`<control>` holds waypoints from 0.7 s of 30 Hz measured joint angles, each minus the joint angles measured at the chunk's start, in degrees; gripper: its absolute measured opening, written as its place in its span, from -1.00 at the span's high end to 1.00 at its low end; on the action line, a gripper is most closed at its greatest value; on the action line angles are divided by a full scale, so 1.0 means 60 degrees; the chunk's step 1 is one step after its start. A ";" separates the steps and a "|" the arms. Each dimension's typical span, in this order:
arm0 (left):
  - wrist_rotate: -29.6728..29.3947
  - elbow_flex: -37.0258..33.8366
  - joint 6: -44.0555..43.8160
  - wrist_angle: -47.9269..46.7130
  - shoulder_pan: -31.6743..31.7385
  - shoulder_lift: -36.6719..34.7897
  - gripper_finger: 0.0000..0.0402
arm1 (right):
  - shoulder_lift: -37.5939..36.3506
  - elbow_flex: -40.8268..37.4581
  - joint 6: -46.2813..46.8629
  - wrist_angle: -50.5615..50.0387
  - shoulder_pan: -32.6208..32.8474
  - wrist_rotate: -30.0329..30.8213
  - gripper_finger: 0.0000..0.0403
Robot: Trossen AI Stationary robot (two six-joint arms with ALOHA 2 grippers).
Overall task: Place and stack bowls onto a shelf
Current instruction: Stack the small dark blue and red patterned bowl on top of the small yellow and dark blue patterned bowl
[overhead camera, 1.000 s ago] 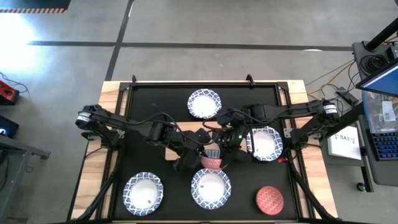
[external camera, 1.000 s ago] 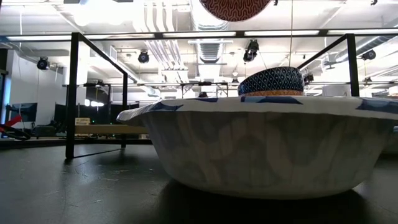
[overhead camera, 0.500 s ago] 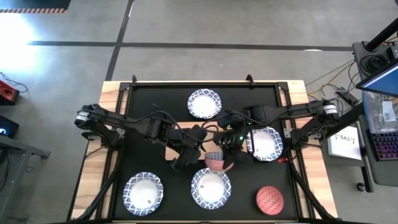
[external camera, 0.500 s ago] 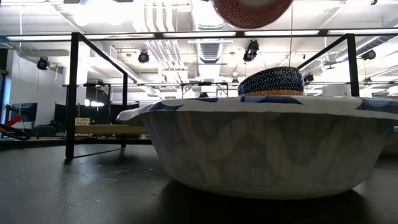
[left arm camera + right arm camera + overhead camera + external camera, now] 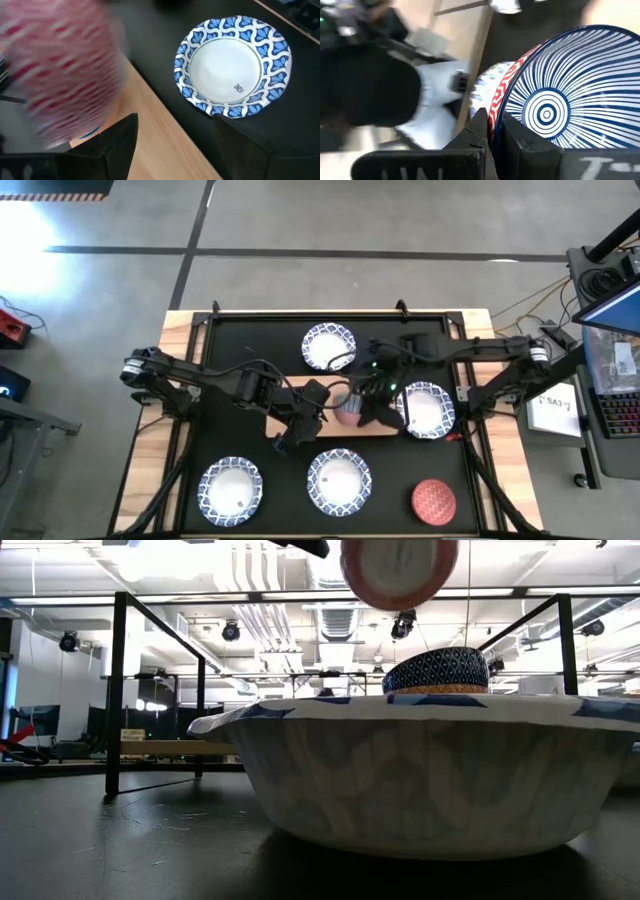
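The right gripper [image 5: 490, 135] pinches the rim of a small bowl [image 5: 560, 90], red-patterned outside with blue rays inside, one jaw inside the rim and one outside. Such a rim grip leaves the base free, probably so the bowl can be set down flat. The bowl hangs in the air above the shelf [image 5: 300, 423], the wooden board in the middle of the black surface [image 5: 240, 340].

The left gripper [image 5: 175, 135] hovers over the shelf just beside the bowl, jaws spread wide and empty. A second ago they were narrower and the bowl sat between both grippers, nearer the front of the shelf; now the right arm alone carries it and has lifted it over the board. Wide patterned bowls [image 5: 338, 483] lie around the shelf, one [image 5: 328, 346] behind it.
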 joint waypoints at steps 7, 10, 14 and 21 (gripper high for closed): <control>0.0006 -0.0011 0.0214 -0.0130 0.0000 0.0000 -0.20 | 0.0047 0.0026 -0.1008 -0.1747 -0.0633 0.3149 0.93; 0.0007 -0.0011 0.0399 -0.0123 0.0005 0.0000 -0.20 | 0.0272 0.0000 -0.1135 -0.2207 -0.0809 0.4191 0.93; 0.0008 -0.0011 0.0419 -0.0127 0.0011 -0.0003 -0.20 | 0.0521 -0.0068 -0.1129 -0.2227 -0.0905 0.4168 0.93; 0.0011 -0.0015 0.0419 -0.0164 0.0015 -0.0004 -0.20 | 0.0803 -0.0267 -0.0590 -0.2422 -0.0721 0.4197 0.93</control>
